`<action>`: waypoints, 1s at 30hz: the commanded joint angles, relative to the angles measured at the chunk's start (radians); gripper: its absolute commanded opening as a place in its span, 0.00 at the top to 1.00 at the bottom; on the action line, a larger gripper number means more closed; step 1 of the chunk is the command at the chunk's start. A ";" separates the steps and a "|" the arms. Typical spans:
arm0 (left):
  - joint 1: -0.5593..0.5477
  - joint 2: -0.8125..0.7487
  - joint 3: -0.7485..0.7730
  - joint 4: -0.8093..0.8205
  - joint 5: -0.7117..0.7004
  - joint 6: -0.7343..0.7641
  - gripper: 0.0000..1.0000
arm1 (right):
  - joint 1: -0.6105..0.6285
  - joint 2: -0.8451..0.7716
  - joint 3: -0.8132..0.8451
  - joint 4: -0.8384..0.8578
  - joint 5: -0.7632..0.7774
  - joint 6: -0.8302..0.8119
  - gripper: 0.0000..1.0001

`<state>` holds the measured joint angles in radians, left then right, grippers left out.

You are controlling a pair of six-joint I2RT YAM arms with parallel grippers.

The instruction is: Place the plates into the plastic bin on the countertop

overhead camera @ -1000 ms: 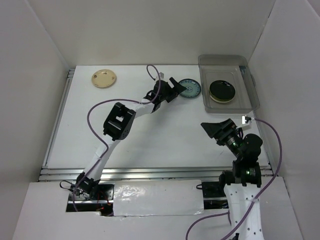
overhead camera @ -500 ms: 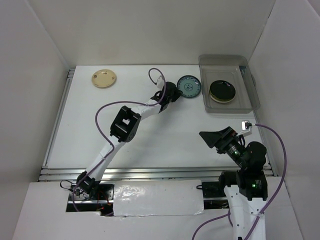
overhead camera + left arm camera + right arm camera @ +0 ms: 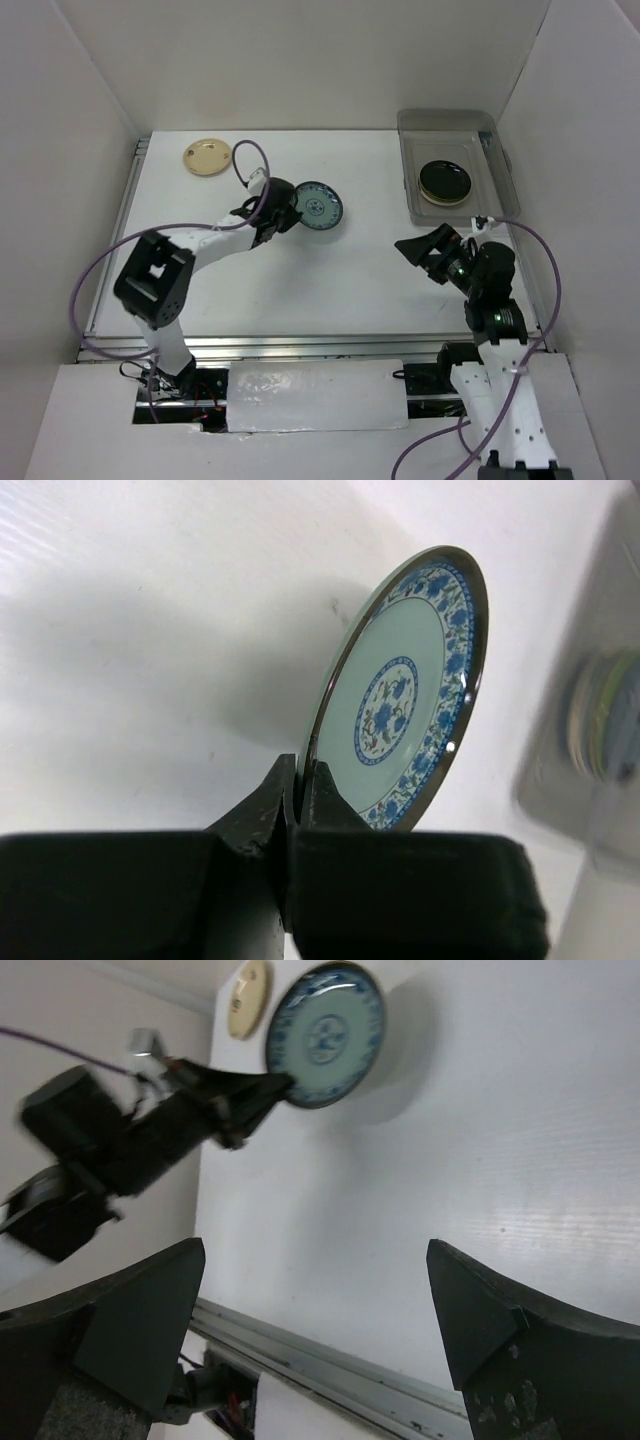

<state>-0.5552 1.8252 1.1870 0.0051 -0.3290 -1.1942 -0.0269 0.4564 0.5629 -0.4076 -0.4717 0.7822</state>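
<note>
My left gripper is shut on the rim of a blue-patterned plate, holding it tilted on edge above the middle of the countertop. The left wrist view shows the fingers pinching that plate. It also appears in the right wrist view as a plate. The plastic bin stands at the back right with a black plate on top of a stack inside. A cream plate lies at the back left. My right gripper is open and holds nothing, in front of the bin.
White walls close in the countertop on three sides. A metal rail runs along the near edge. The left arm's purple cable loops over the left side. The bin is a blur at the right of the left wrist view.
My left gripper shut on the blue-patterned plate beside the bin and carried it left toward the middle, tilted off the surface. The right arm shifted slightly, still open.
</note>
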 commanded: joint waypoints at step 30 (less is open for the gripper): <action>0.152 -0.818 -0.414 -0.359 0.388 0.294 0.01 | 0.425 0.735 0.159 0.431 0.308 0.045 1.00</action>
<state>-0.4160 1.1751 0.7143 -0.1513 0.2657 -0.9440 0.4591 1.2385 0.6186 0.0647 -0.2829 0.8104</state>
